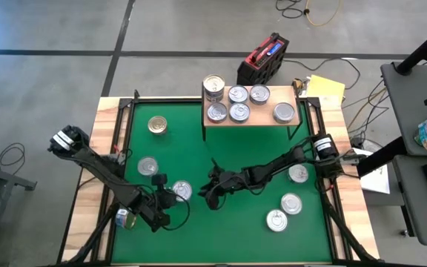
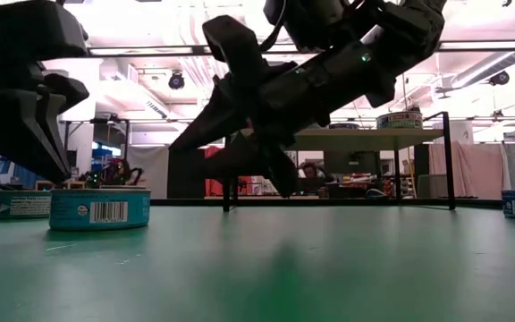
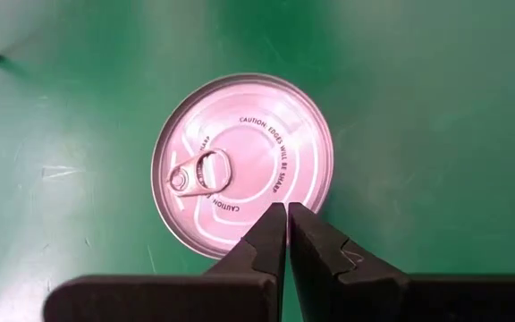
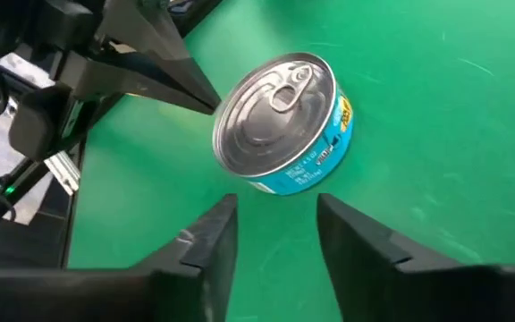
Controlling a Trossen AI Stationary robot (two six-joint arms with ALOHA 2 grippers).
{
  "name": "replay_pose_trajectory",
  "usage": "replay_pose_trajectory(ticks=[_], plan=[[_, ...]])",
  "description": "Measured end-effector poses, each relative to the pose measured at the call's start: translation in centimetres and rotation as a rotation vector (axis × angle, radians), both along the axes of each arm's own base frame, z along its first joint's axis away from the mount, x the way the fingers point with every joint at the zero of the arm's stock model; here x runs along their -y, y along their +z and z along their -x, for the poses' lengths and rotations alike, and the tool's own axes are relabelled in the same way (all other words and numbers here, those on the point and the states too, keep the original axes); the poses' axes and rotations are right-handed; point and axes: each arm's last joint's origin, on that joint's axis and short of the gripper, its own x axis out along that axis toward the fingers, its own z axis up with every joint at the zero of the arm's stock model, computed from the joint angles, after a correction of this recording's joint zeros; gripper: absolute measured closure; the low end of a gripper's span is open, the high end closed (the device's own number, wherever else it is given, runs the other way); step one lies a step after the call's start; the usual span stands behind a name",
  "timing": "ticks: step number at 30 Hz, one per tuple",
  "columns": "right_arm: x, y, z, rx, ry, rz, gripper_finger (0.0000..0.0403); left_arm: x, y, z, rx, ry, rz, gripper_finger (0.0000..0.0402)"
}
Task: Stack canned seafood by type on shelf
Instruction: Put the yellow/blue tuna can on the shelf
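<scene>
A silver-topped can with a blue label point(image 1: 181, 190) point(image 4: 280, 116) stands upright on the green mat point(image 1: 236, 237), between my two grippers. My left gripper point(image 3: 286, 210) is shut and slants down over the edge of this can's lid from the table's left. My right gripper point(image 4: 271, 228) is open and hangs low just to the can's right. Its fingers point at the can and stand short of it. The shelf point(image 1: 262, 119) at the far side carries several cans; a taller stack point(image 1: 213, 87) stands at its left end. My left gripper's shut fingertips point(image 3: 275, 224) hang over the lid's rim point(image 3: 266, 199) on the side toward the arm. They slant down from the table's near left. I cannot tell whether they touch the lid. The can sits flat on the mat.
Loose cans lie on the mat: a gold-topped one point(image 1: 157, 124) at far left, one point(image 1: 147, 166) near the left arm, and three at right point(image 1: 298, 173) point(image 1: 291, 203) point(image 1: 276, 220). Another can point(image 1: 122, 217) sits by the left border. A red and black case point(image 1: 262, 59) stands behind the shelf.
</scene>
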Motion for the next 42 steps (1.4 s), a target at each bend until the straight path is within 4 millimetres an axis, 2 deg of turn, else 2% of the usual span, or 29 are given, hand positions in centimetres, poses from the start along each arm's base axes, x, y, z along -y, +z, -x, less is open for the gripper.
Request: replay_pose_trajectory(ticks=[4,10,21,28,33,39,42], plan=[[0.0,-0.1,0.5,-0.038,0.010,0.011,0.0214,0.0,-0.4,0.0,-0.009,0.013,-0.006,0.0401],[-0.4,0.1,3.0,-0.158,0.039,0.001,0.0175,0.1,-1.0,-0.1,-0.016,0.039,-0.016,0.0401],[-1.0,1.3,7.6,-0.181,0.050,-0.036,0.0136,0.2,-1.0,-0.2,0.007,0.083,0.024,0.0401],[-0.2,1.3,10.6,-0.180,-0.075,-0.022,0.0121,0.2,-0.8,-0.3,0.006,0.083,0.031,0.0401],[0.3,1.9,11.1,-0.144,-0.131,0.000,0.0111,0.1,1.5,-0.1,-0.037,0.068,0.003,0.0401],[0.7,2.8,9.9,-0.057,-0.127,0.001,0.0110,-1.2,4.9,0.5,-0.096,0.045,-0.179,0.0401],[0.9,3.3,9.4,-0.035,-0.128,-0.003,0.0113,-2.0,6.6,0.3,-0.077,0.044,-0.199,0.0401]])
